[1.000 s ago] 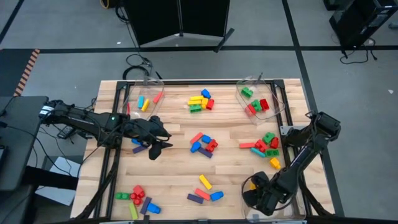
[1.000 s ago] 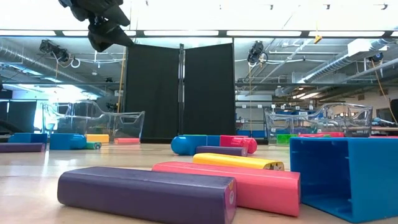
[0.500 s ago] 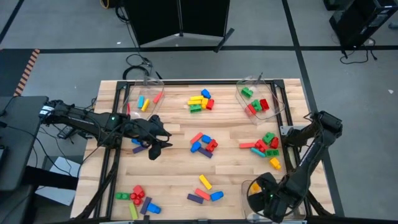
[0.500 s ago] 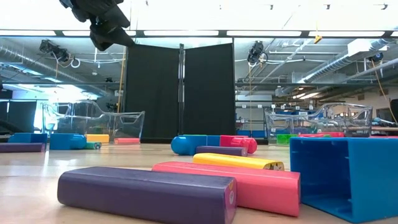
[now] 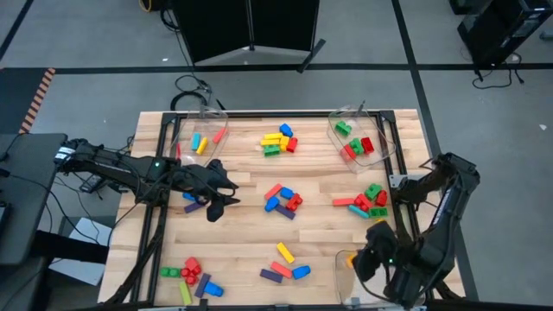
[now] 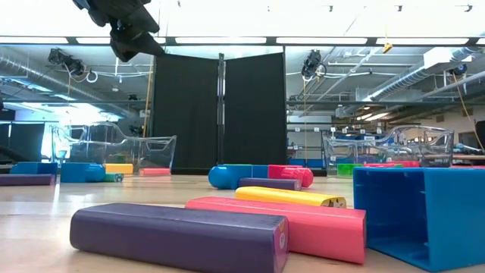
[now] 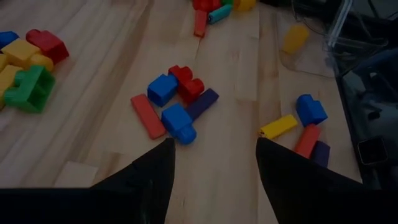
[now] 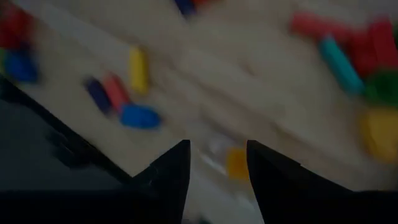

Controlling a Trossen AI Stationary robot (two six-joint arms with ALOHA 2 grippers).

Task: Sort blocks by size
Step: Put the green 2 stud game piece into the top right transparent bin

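Blocks lie in clusters on the wooden table: far middle (image 5: 278, 141), centre (image 5: 283, 200), right (image 5: 367, 203), near left (image 5: 192, 278) and near middle (image 5: 285, 266). My left gripper (image 5: 226, 197) hangs open above the table's left middle, with the centre blocks (image 7: 177, 109) ahead of it and nothing between its fingers. My right gripper (image 5: 365, 259) is open above the clear bin at the near right corner (image 5: 347, 278). An orange block (image 8: 237, 163) lies in that bin, below the gap between the fingers.
A clear bin at the far left (image 5: 200, 134) holds a few blocks. Another at the far right (image 5: 359, 138) holds green and red ones. A purple and a blue block (image 5: 194, 204) lie under the left arm. Bare wood stretches between the clusters.
My right gripper has risen out of the near right bin and tipped as it went up. The orange block, partly hidden by it before, now shows lying in the bin. My left gripper has kept still.
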